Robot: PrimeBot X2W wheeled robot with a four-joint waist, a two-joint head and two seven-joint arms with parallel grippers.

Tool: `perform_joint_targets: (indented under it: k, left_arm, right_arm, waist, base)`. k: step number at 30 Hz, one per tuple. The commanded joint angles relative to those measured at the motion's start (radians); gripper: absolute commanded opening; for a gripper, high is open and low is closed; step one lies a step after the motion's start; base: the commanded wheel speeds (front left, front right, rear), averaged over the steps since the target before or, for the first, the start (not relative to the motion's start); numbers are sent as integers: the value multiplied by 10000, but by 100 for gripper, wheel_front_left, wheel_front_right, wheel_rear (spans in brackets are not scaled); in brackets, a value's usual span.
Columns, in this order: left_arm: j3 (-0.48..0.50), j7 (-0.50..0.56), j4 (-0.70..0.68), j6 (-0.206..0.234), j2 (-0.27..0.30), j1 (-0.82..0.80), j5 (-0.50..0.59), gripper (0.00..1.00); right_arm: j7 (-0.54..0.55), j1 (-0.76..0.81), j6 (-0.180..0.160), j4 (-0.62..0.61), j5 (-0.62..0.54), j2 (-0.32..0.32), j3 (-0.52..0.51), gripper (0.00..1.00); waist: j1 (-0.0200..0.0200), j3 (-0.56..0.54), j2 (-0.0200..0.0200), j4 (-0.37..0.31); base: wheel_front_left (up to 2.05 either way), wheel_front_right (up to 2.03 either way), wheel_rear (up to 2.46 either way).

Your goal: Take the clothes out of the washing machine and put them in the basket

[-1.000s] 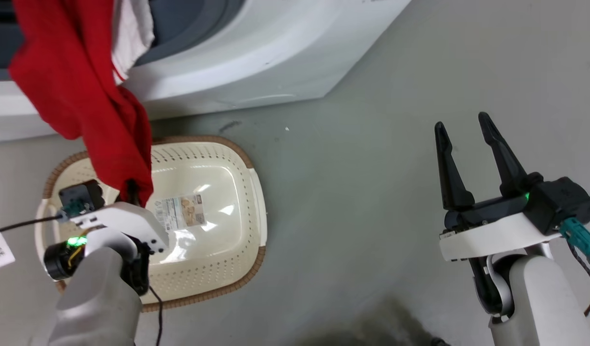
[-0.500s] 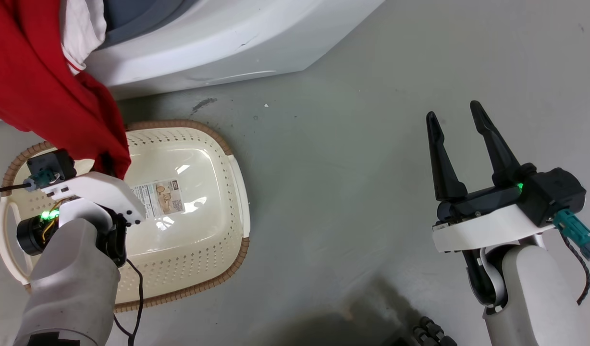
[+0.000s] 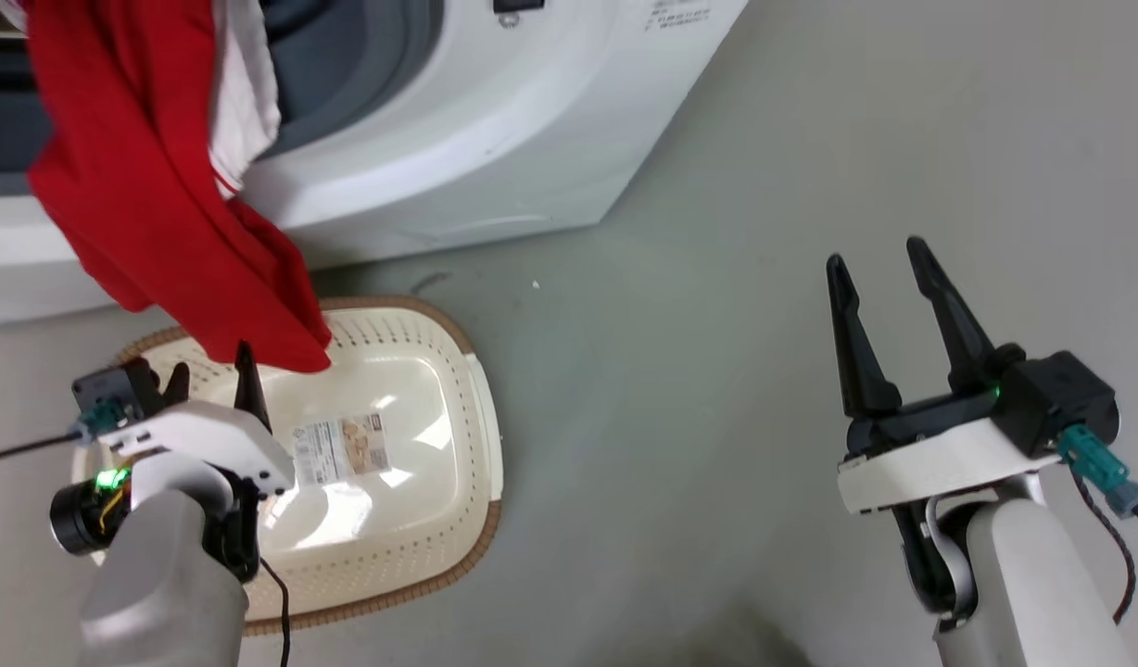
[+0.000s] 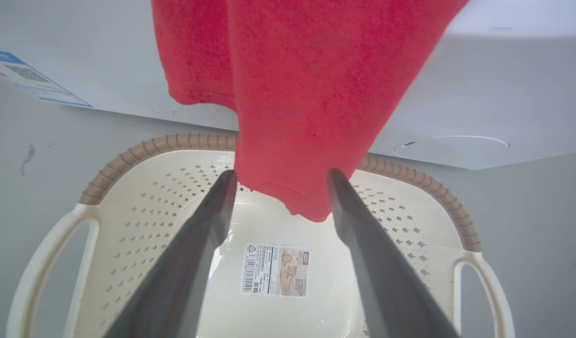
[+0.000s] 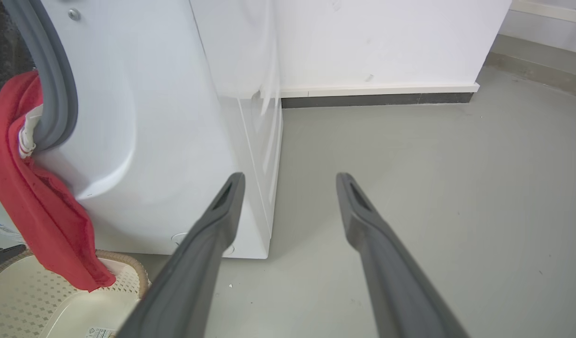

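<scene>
Your left end effector (image 3: 209, 371) stood spread, gripping nothing, just under the hem of the clothes (image 3: 152, 185), which hung from the washing machine (image 3: 495, 120) over the basket (image 3: 398, 332), so you likely had nearly the whole transfer left.

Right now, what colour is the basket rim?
Basket rim is woven-look brown; best in left wrist view.

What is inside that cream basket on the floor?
A label sticker on the basket's bottom, nothing else visible. The red garment hangs from the washing machine, its tip over the rim. The left hand hides part.
</scene>
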Motion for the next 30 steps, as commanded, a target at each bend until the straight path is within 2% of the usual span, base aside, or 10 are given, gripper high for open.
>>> perform_joint_targets:
  k: [1, 9, 14, 18, 22, 30]
  left_arm:
    - [133, -25, -409, 71, -100, 395, 145, 100]
    - [818, -25, -3067, 2, -542, 1766, 1176, 100]
    - [900, -25, -3857, -161, -608, 1878, 1833, 100]
    - [603, 157, -2987, -538, -417, 1284, 1868, 100]
    - [254, 1016, -2030, -776, -78, 494, 1807, 100]
    - [-119, 2458, -765, -928, 652, -951, 1536, 100]
  right_arm:
    - [-3, 185, -7, 50, -63, 2, -52, 100]
    - [265, 736, -7, -42, -172, 0, -203, 100]
    - [395, 978, -7, -156, -139, 2, -217, 100]
    - [500, 1100, -7, -210, -76, 2, -158, 100]
    - [506, 1150, -7, -256, 15, 5, -121, 100]
    - [378, 949, -7, -139, 305, 2, -23, 100]
  waist:
    - [-1, -637, -1, 184]
    - [-1, -1662, -1, 494]
    - [-1, -2026, -1, 526]
    - [-1, -2178, -1, 456]
    - [-1, -2153, -1, 293]
    - [-1, -1709, -1, -226]
  base:
    - [0, 0, 0]
    - [0, 0, 0]
    - [0, 0, 0]
    - [0, 0, 0]
    - [0, 0, 0]
    - [0, 0, 0]
